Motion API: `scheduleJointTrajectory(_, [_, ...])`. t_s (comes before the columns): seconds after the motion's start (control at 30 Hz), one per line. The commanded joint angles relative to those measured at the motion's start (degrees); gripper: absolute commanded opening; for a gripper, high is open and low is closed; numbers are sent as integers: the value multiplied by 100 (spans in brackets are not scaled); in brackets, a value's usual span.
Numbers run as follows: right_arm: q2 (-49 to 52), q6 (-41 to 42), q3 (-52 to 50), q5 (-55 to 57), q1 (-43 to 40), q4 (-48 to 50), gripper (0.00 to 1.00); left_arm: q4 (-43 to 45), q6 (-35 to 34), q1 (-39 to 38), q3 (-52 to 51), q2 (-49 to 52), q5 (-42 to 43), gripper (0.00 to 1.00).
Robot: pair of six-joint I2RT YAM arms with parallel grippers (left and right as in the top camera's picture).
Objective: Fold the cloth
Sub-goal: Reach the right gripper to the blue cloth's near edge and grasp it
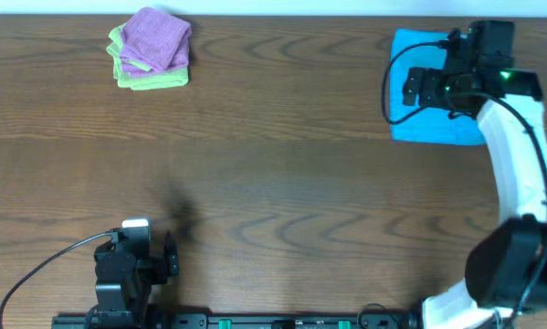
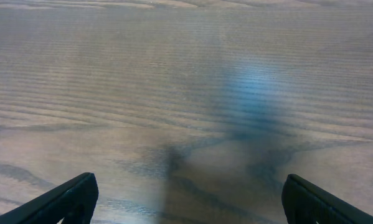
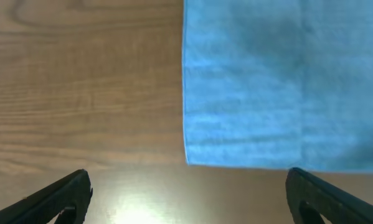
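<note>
A blue cloth (image 1: 422, 123) lies flat at the far right of the table, partly hidden under my right arm. In the right wrist view the blue cloth (image 3: 267, 87) fills the upper right, with its corner near the middle. My right gripper (image 1: 408, 89) hovers over the cloth's left part; it is open and empty, its fingers (image 3: 186, 199) wide apart over bare wood. My left gripper (image 1: 171, 259) rests near the front left edge, open and empty, with only bare wood between its fingers (image 2: 189, 199).
A folded stack of a purple cloth (image 1: 154, 38) on a green cloth (image 1: 154, 79) sits at the back left. The wooden table (image 1: 273, 174) spans the view. A black cable (image 1: 36, 270) trails from the left arm.
</note>
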Motion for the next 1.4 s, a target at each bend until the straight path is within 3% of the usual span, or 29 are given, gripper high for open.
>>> scheduleJointTrajectory(0.0, [219,81,127,-131,-37,63,99,-225,79,-20,-243,-37,-15,96])
scheduleJointTrajectory(0.5, [1198,17,127,-61,-37,610,99,-225,79,-20,-243,-37,-17,96])
scheduleJointTrajectory(1.37, [1952,15,103,433,-39,339,95,-225,79,-20,-243,-37,-17,95])
